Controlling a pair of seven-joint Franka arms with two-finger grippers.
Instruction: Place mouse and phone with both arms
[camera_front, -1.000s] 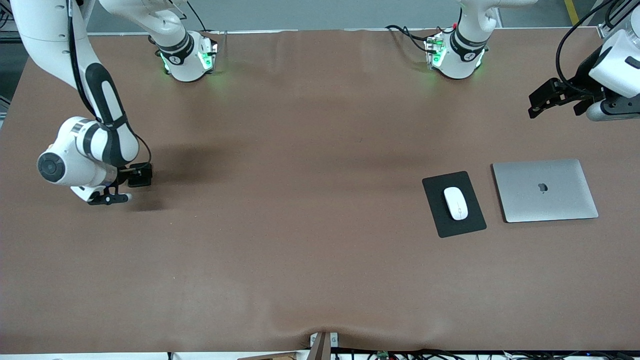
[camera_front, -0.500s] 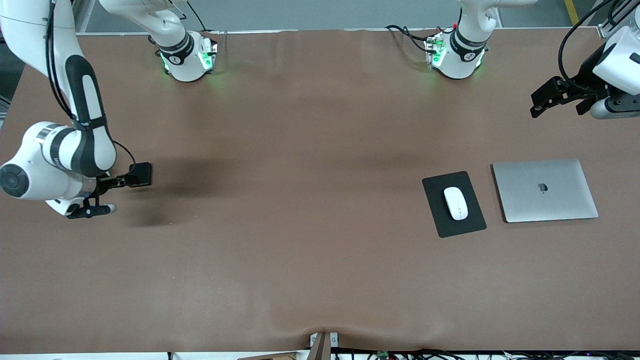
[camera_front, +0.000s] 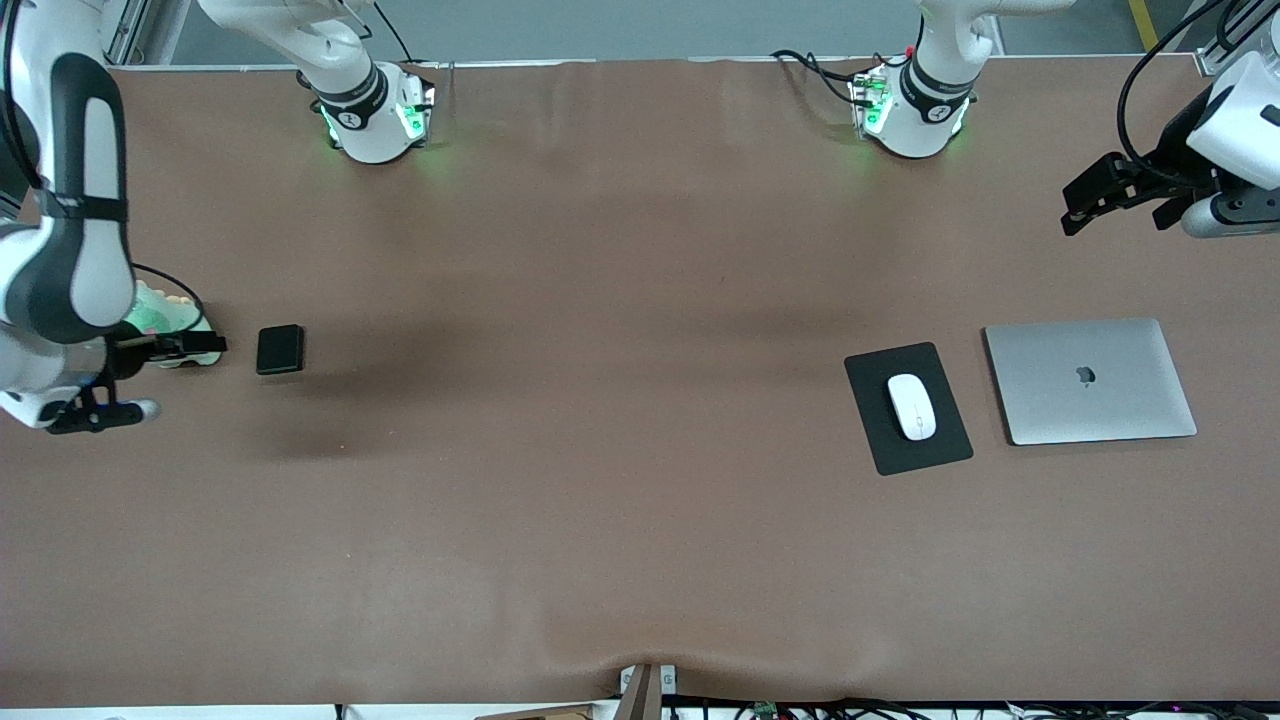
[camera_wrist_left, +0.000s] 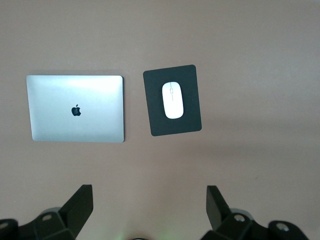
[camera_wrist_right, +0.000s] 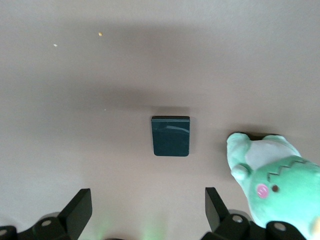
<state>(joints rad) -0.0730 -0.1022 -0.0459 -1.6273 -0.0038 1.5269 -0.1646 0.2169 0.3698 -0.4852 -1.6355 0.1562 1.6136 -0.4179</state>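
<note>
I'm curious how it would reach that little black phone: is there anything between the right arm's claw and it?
Nothing visible does. The right gripper, open, is up beside the phone, with only bare table between them. A green plush toy sits close by, off to one side.

A robotics lab: two white arms (camera_front: 350, 100) with green-lit bases stand bolted along the top of the frame on a brown-covered desk (camera_front: 620, 500), loose cables (camera_front: 810, 68) trailing beside one base and along the bottom edge.
</note>
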